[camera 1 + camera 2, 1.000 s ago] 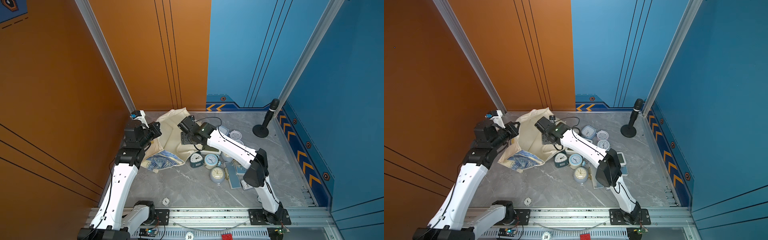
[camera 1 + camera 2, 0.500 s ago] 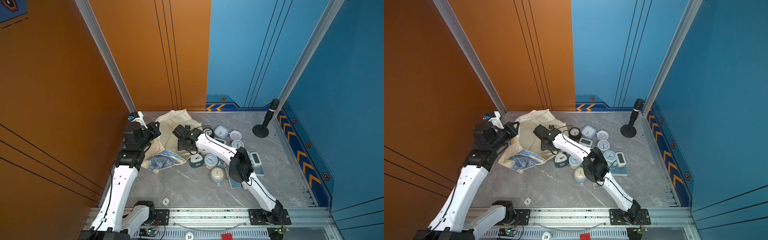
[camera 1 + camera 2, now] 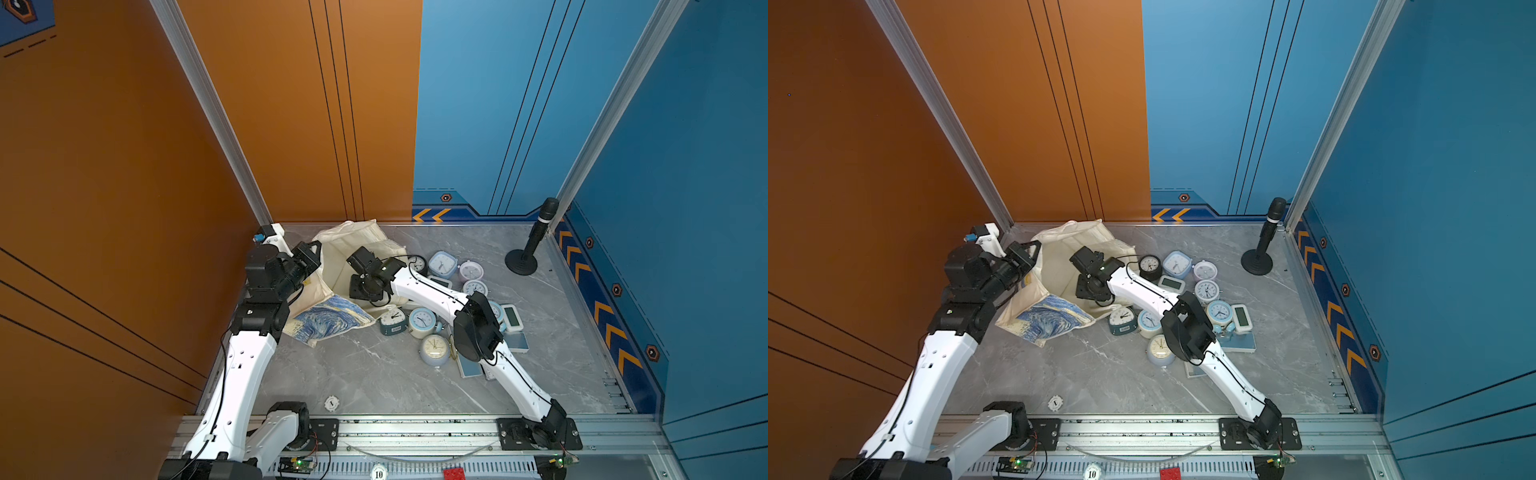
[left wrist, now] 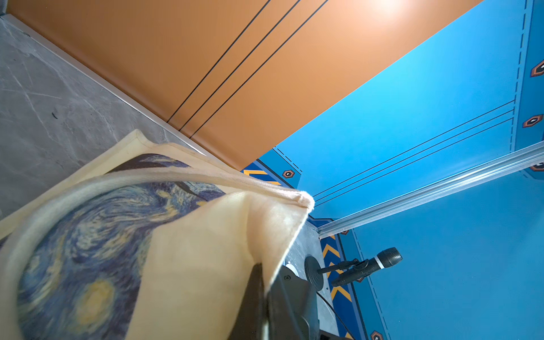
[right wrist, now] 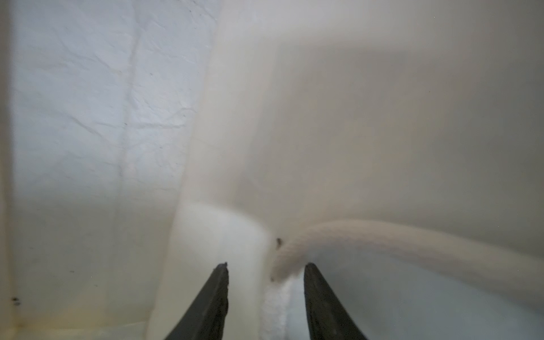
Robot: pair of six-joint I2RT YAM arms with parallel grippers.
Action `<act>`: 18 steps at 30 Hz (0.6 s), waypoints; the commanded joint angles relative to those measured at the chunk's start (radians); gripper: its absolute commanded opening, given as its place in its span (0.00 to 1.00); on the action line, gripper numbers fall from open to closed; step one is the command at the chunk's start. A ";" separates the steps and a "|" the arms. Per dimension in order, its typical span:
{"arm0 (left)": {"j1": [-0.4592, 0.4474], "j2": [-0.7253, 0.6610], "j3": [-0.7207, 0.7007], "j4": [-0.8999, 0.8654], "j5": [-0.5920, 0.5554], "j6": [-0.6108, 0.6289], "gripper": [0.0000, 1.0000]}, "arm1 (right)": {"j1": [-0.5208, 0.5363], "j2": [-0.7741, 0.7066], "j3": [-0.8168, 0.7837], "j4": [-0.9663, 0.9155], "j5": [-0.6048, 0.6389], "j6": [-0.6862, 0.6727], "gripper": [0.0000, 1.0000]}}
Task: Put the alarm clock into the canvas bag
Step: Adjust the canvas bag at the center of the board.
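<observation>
Alarm clock, dark teal, rounded-square plastic case, white dial [image 3: 392,321]: lying on the grey marbled bench [image 3: 365,374], just beside the printed corner of the bag, at the edge of a cluster of other small clocks [image 3: 422,322] in pale blue, black and cream. Singling out this one is a judgement; any clock in the cluster is answering the task equally well.

Handling (judged): probably light, rigid and hard-shelled. The smooth plastic is likely slipping under a shallow pinch, and the dial cover is risking a crack if dropped. Best hold: across the two flat sides of the case, keeping the fingers off the dial.

Receptacle: cream canvas bag with blue-and-yellow swirling print [image 3: 332,322], soft and slumping, lying at the far left of the bench.

Left end effector [image 4: 266,290]: fingers together, clamping a cream edge of the canvas bag and holding that edge lifted.

Right end effector [image 5: 265,266]: reaching into the bag's cream interior, fingers standing apart with a cream strap or fold running between them. No firm pinch is showing, and it is carrying no clock.

Position: the alarm clock is lying outside the bag, near the right end effector but not touching it, with the bag's cloth between them.
</observation>
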 commanded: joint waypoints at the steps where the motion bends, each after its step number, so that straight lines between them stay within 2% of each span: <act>1: 0.017 -0.037 0.002 0.083 0.035 -0.050 0.00 | -0.013 -0.091 -0.062 0.066 -0.034 -0.008 0.25; 5: 0.035 -0.048 -0.002 0.070 0.029 -0.050 0.00 | -0.028 -0.187 -0.119 0.068 -0.029 -0.031 0.02; 6: 0.039 -0.049 -0.005 0.069 0.028 -0.051 0.00 | -0.030 -0.211 -0.133 0.068 -0.024 -0.036 0.00; 15: 0.061 -0.061 -0.056 0.094 0.013 -0.083 0.00 | -0.050 -0.471 -0.258 0.081 0.016 -0.091 0.00; 18: 0.066 -0.064 -0.066 0.100 0.011 -0.093 0.00 | -0.064 -0.526 -0.276 -0.007 0.082 -0.121 0.00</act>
